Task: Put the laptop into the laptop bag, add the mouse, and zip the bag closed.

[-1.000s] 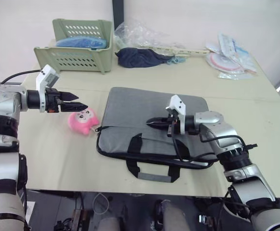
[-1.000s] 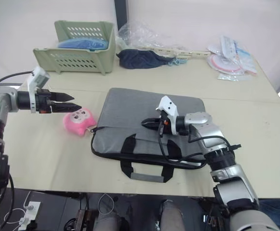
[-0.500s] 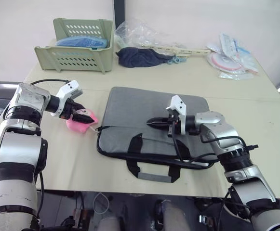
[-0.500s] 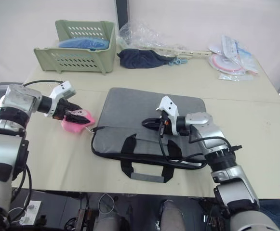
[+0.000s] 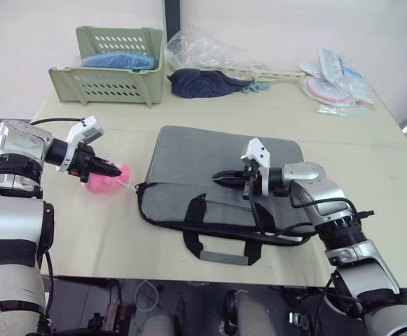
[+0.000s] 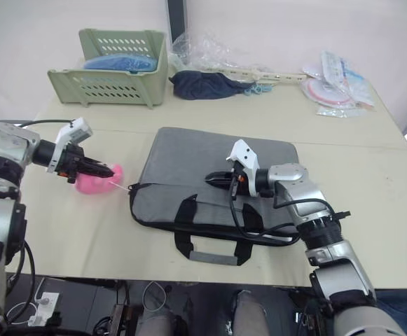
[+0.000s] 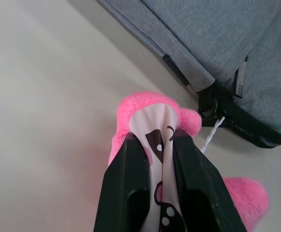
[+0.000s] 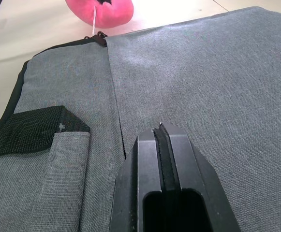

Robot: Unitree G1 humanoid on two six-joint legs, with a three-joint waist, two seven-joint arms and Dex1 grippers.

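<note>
Matt grey woven-cloth laptop bag (image 5: 217,182), fuzzy pink plush toy (image 7: 155,140), smooth matt table (image 5: 189,112).

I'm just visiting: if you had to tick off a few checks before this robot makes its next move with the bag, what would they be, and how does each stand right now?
1. Left gripper has a firm hold: ok, its fingers pinch the pink plush toy.
2. Toy is linked to the zipper: ok, a white string runs from it to the ring at the laptop bag corner.
3. Right gripper steadies the bag: cannot tell, shut and over the grey fabric, contact unclear.
4. Laptop and mouse inside: cannot tell, bag hides its contents.
5. Zipper fully shut: cannot tell.
</note>
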